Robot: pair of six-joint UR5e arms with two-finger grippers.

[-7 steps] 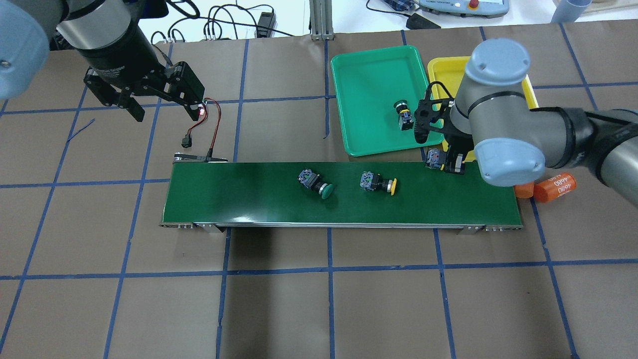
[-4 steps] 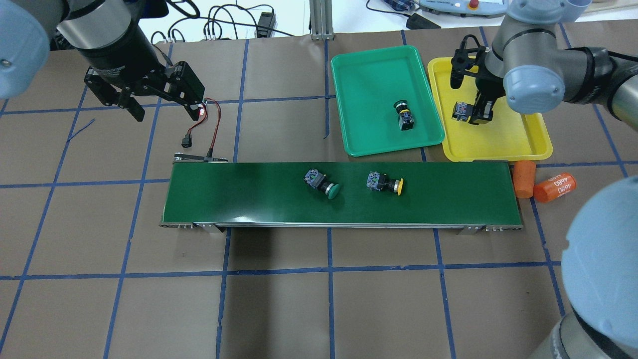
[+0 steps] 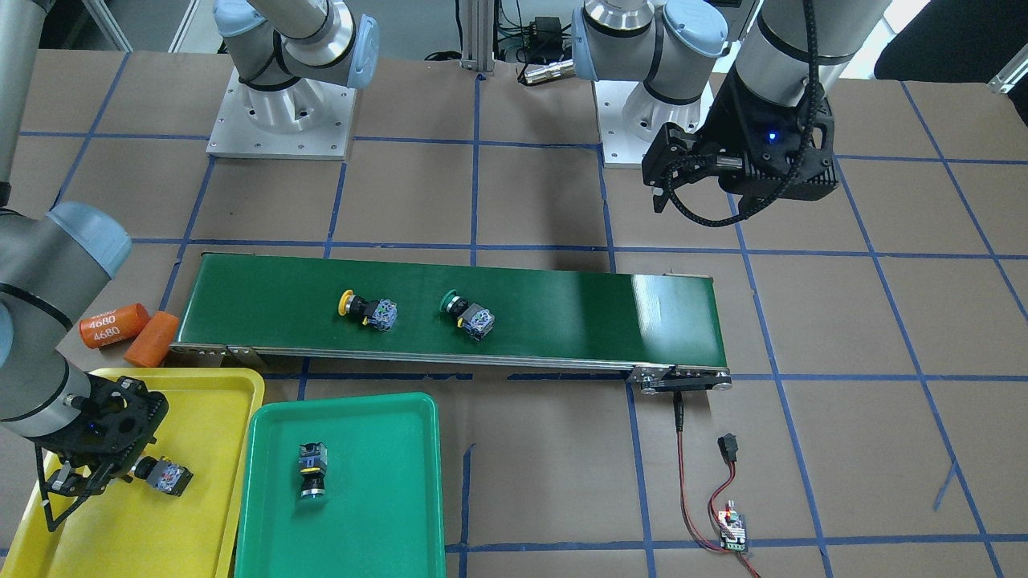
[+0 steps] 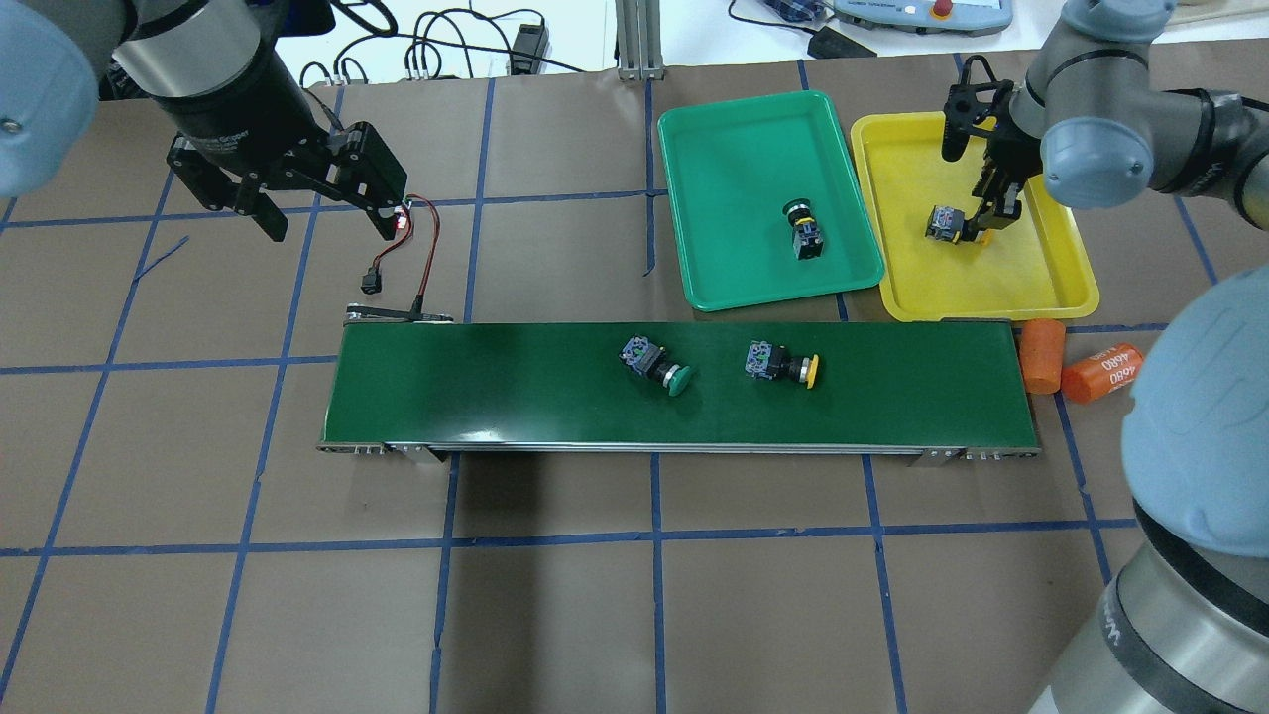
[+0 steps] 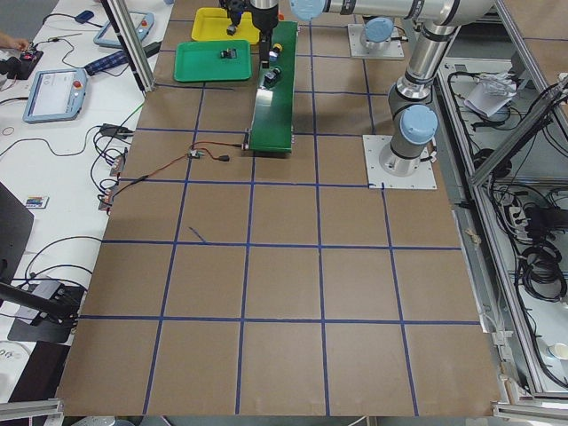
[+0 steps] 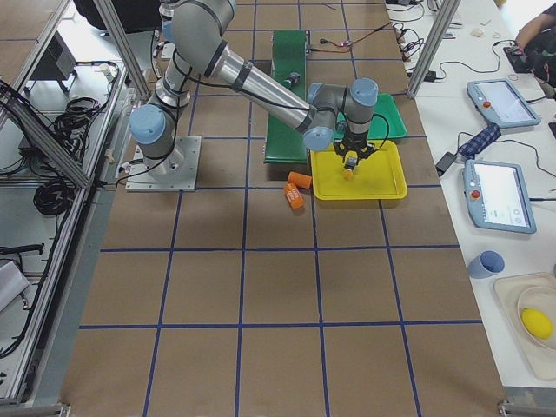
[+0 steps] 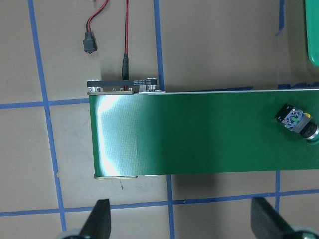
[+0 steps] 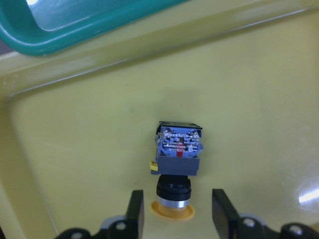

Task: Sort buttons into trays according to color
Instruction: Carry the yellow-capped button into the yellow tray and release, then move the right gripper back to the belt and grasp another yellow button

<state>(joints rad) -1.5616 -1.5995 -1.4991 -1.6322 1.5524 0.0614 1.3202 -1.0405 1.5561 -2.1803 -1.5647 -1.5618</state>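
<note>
My right gripper is low over the yellow tray. Its jaws straddle the cap of a yellow button with a small gap on one side, so it is open. That button lies on the tray floor. A second button, its cap apparently green, lies in the green tray. A green button and a yellow button lie on the dark-green belt. My left gripper hangs open and empty above the table, beyond the belt's left end.
Two orange cylinders, one marked 4680, lie by the belt's right end, near the yellow tray. A red-and-black cable with a connector lies under my left gripper. The trays sit side by side behind the belt.
My right gripper carried the yellow button from the belt's right end into the yellow tray and let its jaws off it. Both belt buttons drifted right. The left arm stayed still.
</note>
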